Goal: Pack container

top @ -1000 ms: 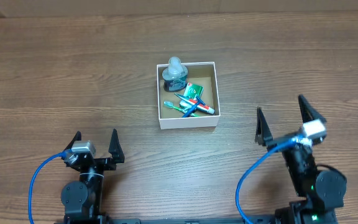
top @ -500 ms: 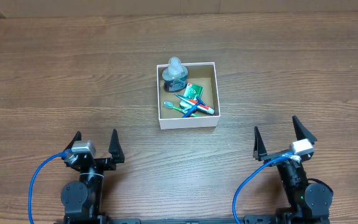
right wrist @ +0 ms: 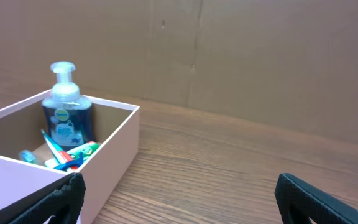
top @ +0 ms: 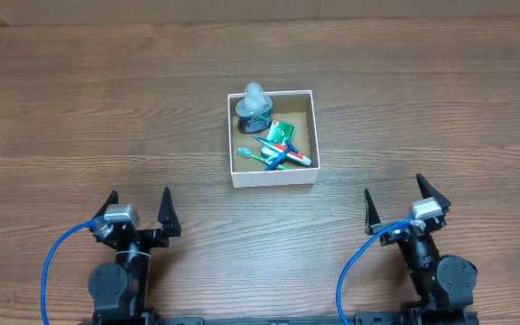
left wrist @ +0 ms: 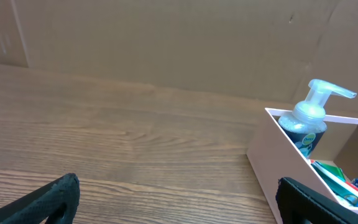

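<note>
The container (top: 272, 178), a shallow square white box with a brown inside, sits at the table's middle. In it stand a dark pump bottle with a clear top (top: 255, 105) and lie a green packet (top: 281, 132), a toothbrush, a toothpaste tube and a blue razor. It also shows in the left wrist view (left wrist: 278, 149) and the right wrist view (right wrist: 114, 155). My left gripper (top: 139, 212) is open and empty near the front left. My right gripper (top: 395, 206) is open and empty near the front right. Both are well short of the container.
A brown cardboard wall (left wrist: 166, 43) stands behind the wooden table (top: 79, 117). Blue cables (top: 57, 262) loop beside both arm bases.
My right arm has drawn back toward the front edge and lowered, its gripper staying open. The left arm and the container have not moved.
</note>
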`<control>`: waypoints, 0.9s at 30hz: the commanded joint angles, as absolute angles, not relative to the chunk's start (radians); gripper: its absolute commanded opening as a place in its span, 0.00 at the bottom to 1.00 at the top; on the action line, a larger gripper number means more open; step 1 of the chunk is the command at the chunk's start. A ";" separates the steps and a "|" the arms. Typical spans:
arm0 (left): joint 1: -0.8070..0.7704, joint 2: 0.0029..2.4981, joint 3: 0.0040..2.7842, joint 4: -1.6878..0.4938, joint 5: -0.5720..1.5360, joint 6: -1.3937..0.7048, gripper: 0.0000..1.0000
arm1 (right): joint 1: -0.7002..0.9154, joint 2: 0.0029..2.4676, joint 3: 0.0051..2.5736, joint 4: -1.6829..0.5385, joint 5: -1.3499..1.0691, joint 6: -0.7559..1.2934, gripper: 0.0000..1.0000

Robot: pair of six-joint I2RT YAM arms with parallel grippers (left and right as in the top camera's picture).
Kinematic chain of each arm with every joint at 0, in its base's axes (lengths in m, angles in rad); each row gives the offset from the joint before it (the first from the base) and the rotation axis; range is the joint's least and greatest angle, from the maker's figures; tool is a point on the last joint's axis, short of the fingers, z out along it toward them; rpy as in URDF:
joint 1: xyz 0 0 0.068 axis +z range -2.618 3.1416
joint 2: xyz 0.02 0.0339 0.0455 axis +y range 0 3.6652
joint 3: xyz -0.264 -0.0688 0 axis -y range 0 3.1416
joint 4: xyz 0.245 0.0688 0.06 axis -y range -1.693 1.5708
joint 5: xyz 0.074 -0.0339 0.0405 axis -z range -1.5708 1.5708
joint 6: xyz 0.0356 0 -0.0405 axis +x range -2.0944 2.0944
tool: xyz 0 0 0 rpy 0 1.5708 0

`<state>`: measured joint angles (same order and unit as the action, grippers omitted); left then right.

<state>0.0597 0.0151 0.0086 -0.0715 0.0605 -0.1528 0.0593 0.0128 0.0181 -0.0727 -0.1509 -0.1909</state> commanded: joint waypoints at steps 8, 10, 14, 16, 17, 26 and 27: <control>0.067 0.004 0.005 -0.071 0.075 -0.134 1.00 | 0.055 0.003 0.008 -0.081 -0.035 -0.101 1.00; 0.067 0.004 0.005 -0.071 0.075 -0.134 1.00 | 0.055 0.003 0.008 -0.081 -0.036 -0.101 1.00; 0.067 0.004 0.005 -0.071 0.075 -0.134 1.00 | 0.055 0.003 0.008 -0.081 -0.035 -0.101 1.00; 0.067 0.004 0.005 -0.071 0.075 -0.134 1.00 | 0.054 0.003 0.008 -0.081 -0.035 -0.101 1.00; 0.067 0.004 0.005 -0.071 0.075 -0.134 1.00 | 0.054 0.003 0.008 -0.081 -0.035 -0.101 1.00; 0.067 0.004 0.005 -0.071 0.075 -0.134 1.00 | 0.055 0.003 0.008 -0.081 -0.035 -0.101 1.00; 0.067 0.004 0.005 -0.071 0.075 -0.134 1.00 | 0.055 0.003 0.008 -0.081 -0.035 -0.101 1.00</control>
<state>0.0597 0.0151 0.0086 -0.0715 0.0605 -0.1528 0.0593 0.0128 0.0185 -0.0834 -0.0444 -0.1070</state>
